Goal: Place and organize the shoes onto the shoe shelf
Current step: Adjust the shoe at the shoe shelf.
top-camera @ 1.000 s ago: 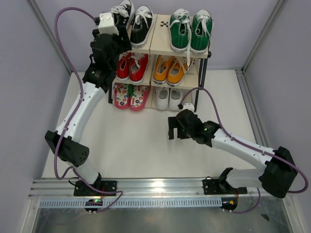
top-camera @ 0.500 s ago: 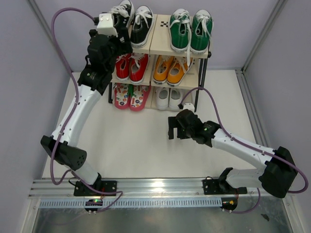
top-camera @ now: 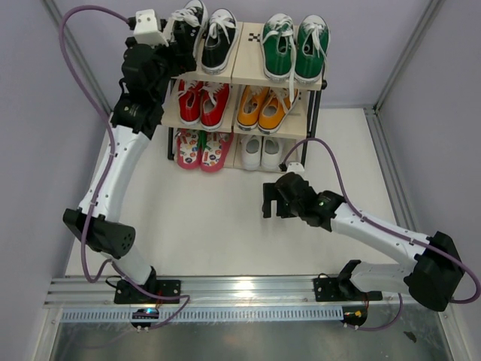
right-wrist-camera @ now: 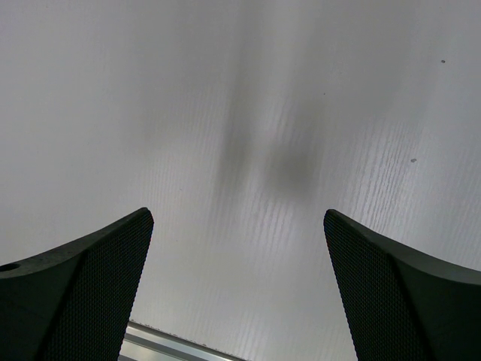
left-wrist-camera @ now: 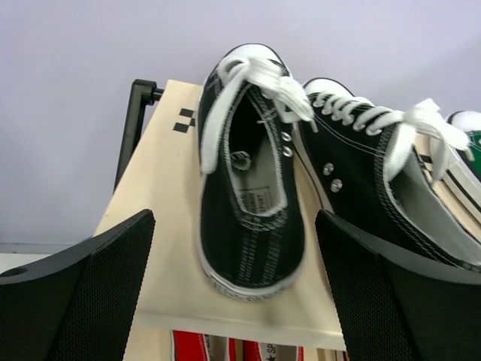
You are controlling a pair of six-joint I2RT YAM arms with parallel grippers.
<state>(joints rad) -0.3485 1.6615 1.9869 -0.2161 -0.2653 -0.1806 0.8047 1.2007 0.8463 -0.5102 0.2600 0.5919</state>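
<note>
The shoe shelf (top-camera: pixel 242 64) stands at the back of the table. The black sneakers (top-camera: pixel 218 37) and green sneakers (top-camera: pixel 294 47) sit on its top tier, and the pink flip-flops (top-camera: pixel 203 149) and small white shoes (top-camera: pixel 261 153) sit on the bottom tier. My left gripper (top-camera: pixel 179 47) is open and empty at the top tier's left end. In the left wrist view its jaws (left-wrist-camera: pixel 234 216) stand wide either side of the left black sneaker's heel (left-wrist-camera: pixel 252 226), apart from it. The other black sneaker (left-wrist-camera: pixel 368 173) lies beside it. My right gripper (top-camera: pixel 267 201) is open and empty over bare table (right-wrist-camera: pixel 237 214).
Red lace-ups (top-camera: pixel 203 104) and orange lace-ups (top-camera: pixel 267 107) fill the middle tier. The shelf's black frame post (left-wrist-camera: pixel 131 128) rises at the left. Grey walls close in both sides, and an aluminium rail (top-camera: pixel 248 289) runs along the near edge.
My left arm has moved up only a little, still at the left black sneaker, with the gripper opened wider. The right arm has hardly moved.
</note>
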